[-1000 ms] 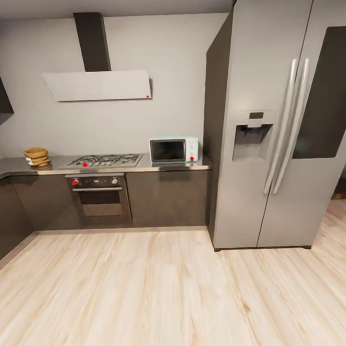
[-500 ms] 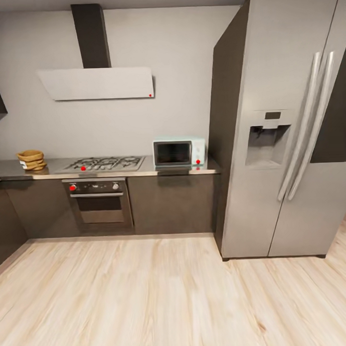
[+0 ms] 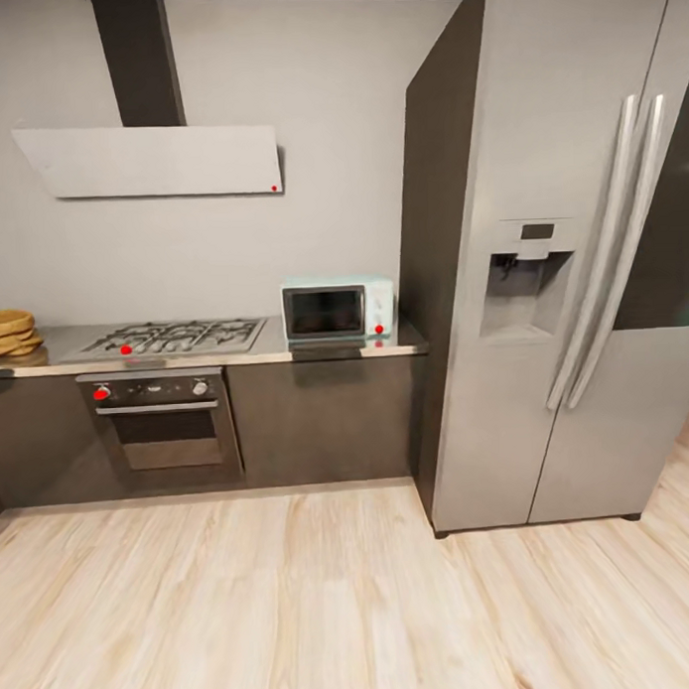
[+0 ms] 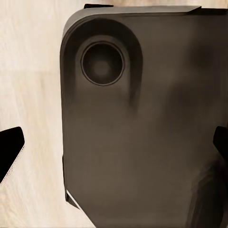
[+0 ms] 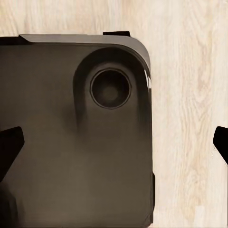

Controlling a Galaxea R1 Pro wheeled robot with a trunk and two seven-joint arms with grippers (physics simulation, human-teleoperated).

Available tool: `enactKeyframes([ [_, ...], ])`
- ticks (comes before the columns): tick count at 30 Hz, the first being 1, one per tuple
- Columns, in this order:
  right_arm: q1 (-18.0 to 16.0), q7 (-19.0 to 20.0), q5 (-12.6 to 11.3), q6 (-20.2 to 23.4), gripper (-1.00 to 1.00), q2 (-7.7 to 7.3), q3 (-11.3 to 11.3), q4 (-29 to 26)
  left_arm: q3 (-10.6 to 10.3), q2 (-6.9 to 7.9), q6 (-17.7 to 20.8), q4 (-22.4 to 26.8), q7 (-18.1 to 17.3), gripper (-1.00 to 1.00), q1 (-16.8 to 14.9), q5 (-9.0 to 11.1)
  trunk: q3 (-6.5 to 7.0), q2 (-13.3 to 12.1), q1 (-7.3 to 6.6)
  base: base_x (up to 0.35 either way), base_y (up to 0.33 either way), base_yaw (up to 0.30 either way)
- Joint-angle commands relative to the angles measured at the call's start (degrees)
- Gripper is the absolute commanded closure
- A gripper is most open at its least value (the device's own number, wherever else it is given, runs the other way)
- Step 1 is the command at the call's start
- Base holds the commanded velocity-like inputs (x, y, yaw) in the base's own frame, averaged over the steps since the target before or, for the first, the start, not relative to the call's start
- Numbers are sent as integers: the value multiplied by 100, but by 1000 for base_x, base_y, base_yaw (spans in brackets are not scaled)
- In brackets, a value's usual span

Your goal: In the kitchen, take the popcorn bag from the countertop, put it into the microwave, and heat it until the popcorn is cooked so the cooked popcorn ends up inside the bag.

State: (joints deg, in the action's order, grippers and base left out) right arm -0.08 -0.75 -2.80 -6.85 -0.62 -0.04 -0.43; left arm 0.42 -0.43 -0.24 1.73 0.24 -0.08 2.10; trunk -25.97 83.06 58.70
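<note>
We judge this the approach step, short of the countertop (image 3: 315,353): the microwave (image 3: 337,310) sits at its right end beside the fridge (image 3: 550,258), the popcorn bag unseen. The left gripper (image 4: 114,152) and right gripper (image 5: 114,147) hang spread apart and empty over the robot's base (image 4: 142,142); next we close on the counter's right end and look for the bag.

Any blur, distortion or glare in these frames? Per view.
Head view: soft overall, wide-angle bend tilts the fridge and hood; microwave readable, its door dark and glare-free; faint sheen along the countertop edge. Left wrist view: dark robot base smeared, left pincer fingertips crisp at the frame sides. Right wrist view: same, floor grain sharp.
</note>
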Motion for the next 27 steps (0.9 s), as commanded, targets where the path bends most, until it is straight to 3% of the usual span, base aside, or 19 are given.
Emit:
enactKeyframes([
  [1, -1, -5, -22, -15, -100, 0, 10, -1, 2, -1, -3, 3, 3, -100, -1, 24, -5, 2, 3, 322, 0, -1],
  [27, -1, -5, -19, -1, -100, -9, 21, -1, 2, -10, 6, 3, 11, -100, -1, 86, -5, 2, 3, 322, 0, 0],
])
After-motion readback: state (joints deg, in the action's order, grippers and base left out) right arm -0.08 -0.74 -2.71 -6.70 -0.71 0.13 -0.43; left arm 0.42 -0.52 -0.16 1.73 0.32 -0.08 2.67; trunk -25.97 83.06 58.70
